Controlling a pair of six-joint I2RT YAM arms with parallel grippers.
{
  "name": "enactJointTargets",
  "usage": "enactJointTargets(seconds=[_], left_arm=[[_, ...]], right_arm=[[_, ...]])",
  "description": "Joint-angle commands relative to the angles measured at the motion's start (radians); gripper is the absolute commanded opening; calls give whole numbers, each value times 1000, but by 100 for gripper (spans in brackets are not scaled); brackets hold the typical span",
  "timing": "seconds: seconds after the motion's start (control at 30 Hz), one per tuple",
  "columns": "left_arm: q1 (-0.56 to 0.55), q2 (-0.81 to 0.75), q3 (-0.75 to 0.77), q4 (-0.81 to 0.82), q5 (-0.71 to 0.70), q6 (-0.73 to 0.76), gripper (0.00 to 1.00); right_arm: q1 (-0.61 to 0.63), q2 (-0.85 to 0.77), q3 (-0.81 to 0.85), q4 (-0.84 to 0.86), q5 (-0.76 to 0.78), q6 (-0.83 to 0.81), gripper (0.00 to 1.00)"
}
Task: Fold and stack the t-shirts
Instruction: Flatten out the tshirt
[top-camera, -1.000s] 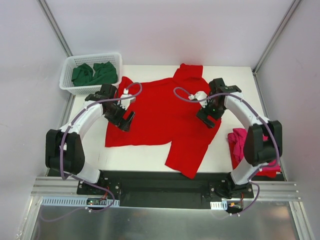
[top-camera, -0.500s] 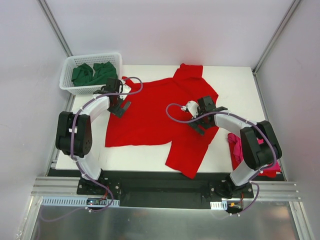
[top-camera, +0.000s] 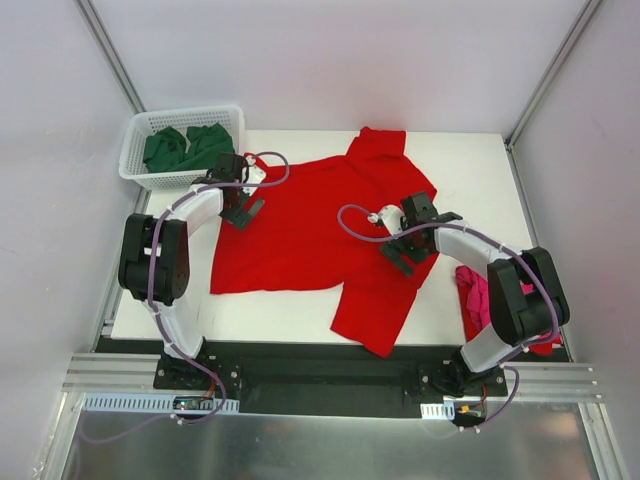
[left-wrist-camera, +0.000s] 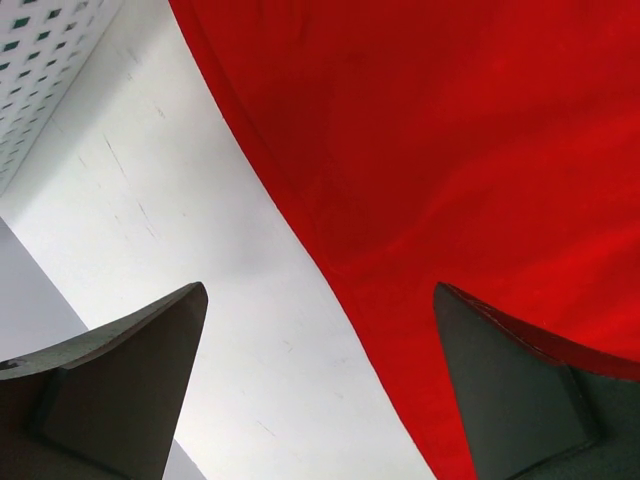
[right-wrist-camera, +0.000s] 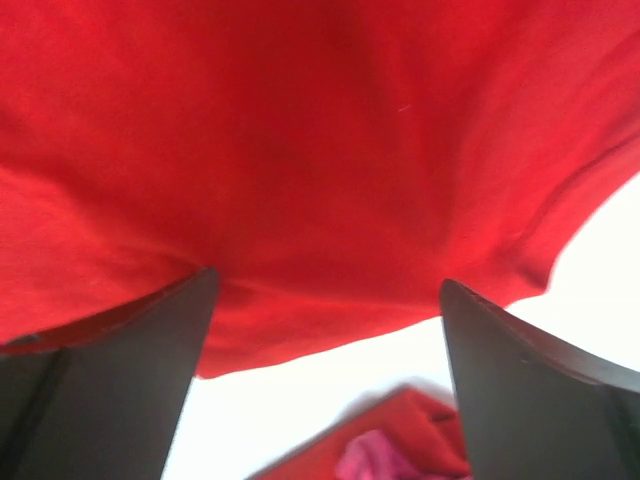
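White table (top-camera: 470, 160) between pale grey walls (top-camera: 330, 60), aluminium rail (top-camera: 110, 378) along near edge

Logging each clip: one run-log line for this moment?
left gripper open at red t-shirt edge | right gripper open over it | unfolded

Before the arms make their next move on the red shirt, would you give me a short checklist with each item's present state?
1. Left gripper jaws apart: ok.
2. Edge of the bright red cloth t-shirt runs between its fingers: ok.
3. Right gripper jaws apart: ok.
4. Right gripper over red cloth near the collar: ok.
5. Either gripper touching the cloth: cannot tell.
6. Crumpled magenta-pink cloth t-shirt lies apart from the red one: ok.
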Motion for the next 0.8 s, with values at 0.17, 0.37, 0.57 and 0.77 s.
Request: enactJointTargets(seconds=[0.17,0.37,0.57,0.77], left_arm=[[-10,-99,24,10,23,20,98],[-19,-182,-9,11,19,35,98],[-33,-231,-42,10,11,43,99],[-65,-216,-65,10,14,26,99]], right_arm=[[-3,-1,-25,-183,-114,-17,96],[-3,43,-6,-282,-148,-31,96],[-6,31,4,-299,-106,-20,96],[-29,-74,46,-179,-12,6,96]])
